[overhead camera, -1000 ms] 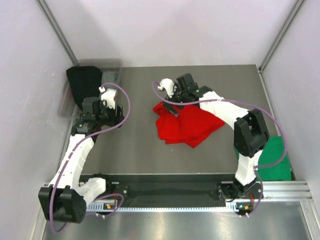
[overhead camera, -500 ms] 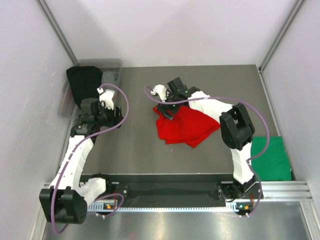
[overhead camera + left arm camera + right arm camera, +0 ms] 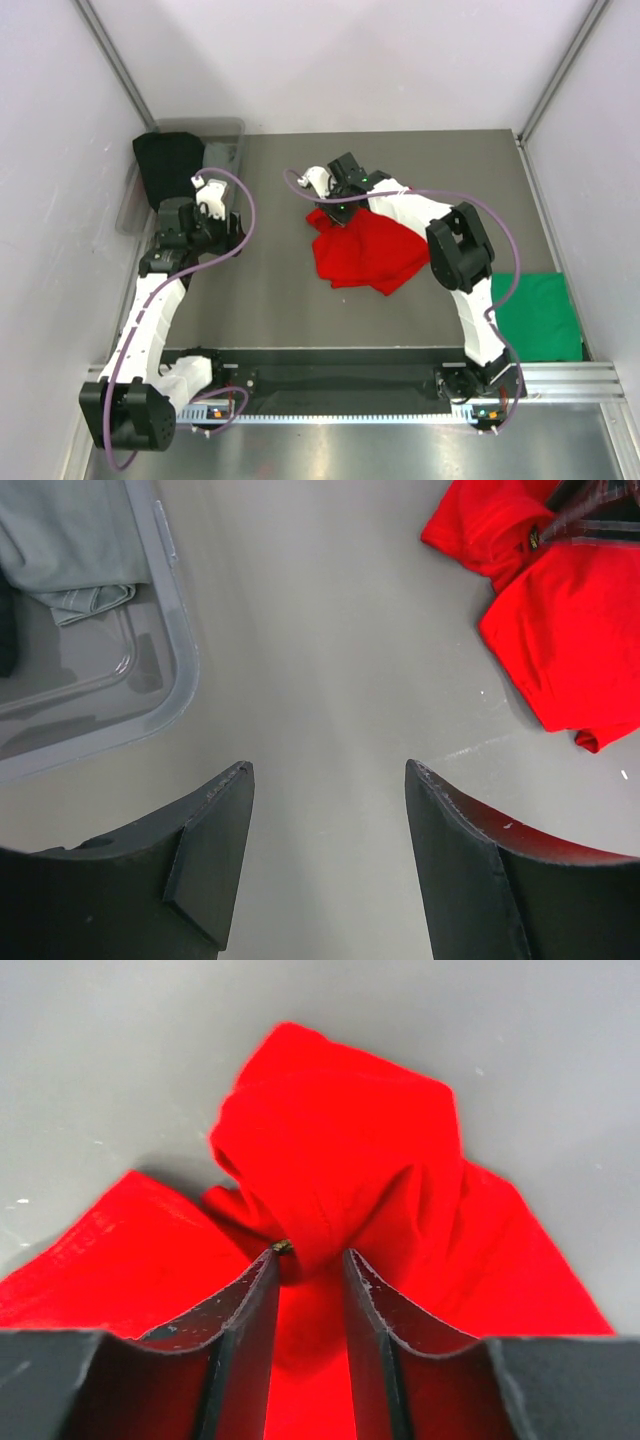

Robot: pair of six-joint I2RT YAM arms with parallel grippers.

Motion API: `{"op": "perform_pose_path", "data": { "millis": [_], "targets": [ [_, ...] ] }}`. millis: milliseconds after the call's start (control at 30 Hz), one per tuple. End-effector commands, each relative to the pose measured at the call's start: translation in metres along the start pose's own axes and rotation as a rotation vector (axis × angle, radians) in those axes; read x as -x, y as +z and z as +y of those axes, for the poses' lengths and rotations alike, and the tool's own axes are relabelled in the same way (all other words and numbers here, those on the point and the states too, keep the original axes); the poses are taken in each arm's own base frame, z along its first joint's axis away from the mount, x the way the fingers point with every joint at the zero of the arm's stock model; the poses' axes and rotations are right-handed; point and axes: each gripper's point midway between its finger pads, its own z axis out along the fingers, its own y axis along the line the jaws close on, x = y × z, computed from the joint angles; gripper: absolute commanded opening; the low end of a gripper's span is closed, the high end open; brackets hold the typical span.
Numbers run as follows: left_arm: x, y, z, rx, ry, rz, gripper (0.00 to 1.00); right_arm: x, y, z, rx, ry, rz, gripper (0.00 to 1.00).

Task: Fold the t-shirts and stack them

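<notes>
The red t-shirt (image 3: 375, 255) lies crumpled in the middle of the table, and the left wrist view catches its edge, the red t-shirt (image 3: 560, 650) at upper right. My right gripper (image 3: 337, 213) is down on its far left corner. In the right wrist view the right gripper (image 3: 310, 1255) has its jaws close together, with a raised fold of the red t-shirt (image 3: 340, 1130) pinched between them. The green t-shirt (image 3: 538, 315) lies flat at the near right edge. My left gripper (image 3: 212, 200) hovers open to the left; between the left gripper (image 3: 330, 770) fingers is only bare table.
A clear plastic bin (image 3: 225, 135) stands at the far left corner with black cloth (image 3: 165, 170) hanging over it. The left wrist view shows the bin's rim (image 3: 175, 670) and grey cloth (image 3: 70, 550) inside. Walls enclose the table on three sides.
My right gripper moved left and down onto the red t-shirt's far corner, and its jaws closed on a fold. The left arm has barely shifted.
</notes>
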Motion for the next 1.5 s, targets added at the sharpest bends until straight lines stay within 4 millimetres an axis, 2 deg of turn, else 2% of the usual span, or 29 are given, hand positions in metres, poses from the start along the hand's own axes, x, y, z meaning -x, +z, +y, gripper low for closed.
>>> {"op": "perform_pose_path", "data": {
  "millis": [0, 100, 167, 200, 267, 300, 367, 400, 467, 500, 567, 600, 633, 700, 767, 833, 900, 967, 1033, 1067, 1133, 1167, 1200, 1233, 1267, 1333, 1367, 1433, 1467],
  "targets": [
    [0.014, -0.003, -0.004, -0.022, 0.006, -0.069, 0.67, 0.019, -0.022, -0.01, -0.095, -0.03, -0.036, 0.22],
    [0.016, -0.004, -0.005, -0.027, 0.004, -0.078, 0.67, 0.021, -0.034, -0.015, -0.141, -0.066, -0.038, 0.11],
    [0.016, -0.006, 0.002, -0.008, -0.011, -0.082, 0.67, 0.031, -0.054, -0.017, -0.177, -0.112, -0.066, 0.0],
    [0.016, -0.006, 0.002, -0.009, -0.011, -0.085, 0.67, 0.037, -0.073, -0.018, -0.214, -0.135, -0.086, 0.0],
    [0.015, -0.006, 0.003, -0.005, -0.013, -0.085, 0.67, 0.052, -0.094, -0.012, -0.238, -0.212, -0.14, 0.0],
    [0.015, -0.006, 0.003, -0.004, -0.014, -0.085, 0.67, 0.056, -0.119, -0.015, -0.3, -0.234, -0.161, 0.0],
    [0.016, -0.006, 0.003, -0.008, -0.014, -0.087, 0.67, 0.071, -0.145, -0.01, -0.336, -0.314, -0.218, 0.0],
    [0.015, -0.005, 0.002, -0.012, -0.015, -0.083, 0.67, 0.08, -0.172, -0.008, -0.376, -0.34, -0.262, 0.0],
    [0.016, -0.005, 0.002, -0.012, -0.015, -0.085, 0.67, 0.095, -0.2, -0.002, -0.414, -0.434, -0.309, 0.0],
    [0.015, -0.005, 0.002, -0.013, -0.016, -0.083, 0.67, 0.107, -0.227, 0.0, -0.447, -0.464, -0.359, 0.0],
    [0.015, -0.005, 0.002, -0.015, -0.015, -0.082, 0.67, 0.118, -0.251, 0.005, -0.477, -0.55, -0.359, 0.0],
    [0.015, -0.005, 0.001, -0.018, -0.016, -0.081, 0.67, 0.132, -0.276, 0.003, -0.517, -0.566, -0.392, 0.0],
    [0.015, -0.005, 0.001, -0.02, -0.018, -0.08, 0.67, 0.136, -0.287, 0.002, -0.53, -0.579, -0.407, 0.0],
    [0.016, -0.007, 0.001, -0.019, -0.016, -0.085, 0.67, 0.151, -0.322, -0.004, -0.594, -0.591, -0.46, 0.0],
    [0.016, -0.007, 0.001, -0.017, -0.017, -0.084, 0.67, 0.159, -0.343, -0.013, -0.625, -0.571, -0.499, 0.0],
    [0.015, -0.005, 0.001, -0.02, -0.018, -0.078, 0.67, 0.172, -0.375, -0.024, -0.683, -0.55, -0.556, 0.0],
    [0.013, -0.001, 0.001, -0.028, -0.021, -0.064, 0.67, 0.173, -0.402, -0.047, -0.761, -0.522, -0.57, 0.0],
    [0.014, 0.0, 0.0, -0.037, -0.027, -0.061, 0.67, 0.162, -0.425, -0.078, -0.836, -0.468, -0.575, 0.0],
    [0.014, 0.003, 0.0, -0.045, -0.029, -0.056, 0.67, 0.154, -0.452, -0.094, -0.891, -0.432, -0.612, 0.0],
    [0.015, 0.003, -0.001, -0.049, -0.03, -0.056, 0.67, 0.141, -0.466, -0.113, -0.928, -0.393, -0.612, 0.0],
    [0.014, 0.006, -0.002, -0.061, -0.035, -0.053, 0.67, 0.124, -0.486, -0.126, -0.98, -0.366, -0.625, 0.01],
    [0.013, 0.007, -0.004, -0.077, -0.039, -0.047, 0.67, 0.107, -0.494, -0.141, -1.029, -0.351, -0.591, 0.02],
    [0.013, 0.009, -0.006, -0.09, -0.039, -0.043, 0.67, 0.088, -0.486, -0.145, -1.038, -0.345, -0.548, 0.02],
    [0.014, 0.009, -0.007, -0.096, -0.04, -0.044, 0.67, 0.072, -0.492, -0.157, -1.088, -0.34, -0.511, 0.02],
    [0.013, 0.01, -0.009, -0.112, -0.044, -0.039, 0.67, 0.049, -0.476, -0.161, -1.08, -0.322, -0.458, 0.01],
    [0.013, 0.011, -0.012, -0.131, -0.043, -0.034, 0.67, 0.015, -0.472, -0.174, -1.097, -0.282, -0.399, 0.01],
    [0.012, 0.012, -0.018, -0.159, -0.038, -0.028, 0.68, -0.009, -0.455, -0.176, -1.079, -0.247, -0.355, 0.01],
    [0.013, 0.015, -0.022, -0.174, -0.023, -0.014, 0.69, -0.04, -0.448, -0.183, -1.073, -0.166, -0.347, 0.02],
    [0.006, 0.026, -0.032, -0.198, -0.005, 0.034, 0.7, -0.056, -0.429, -0.18, -1.029, -0.142, -0.323, 0.02]
  ]
}}
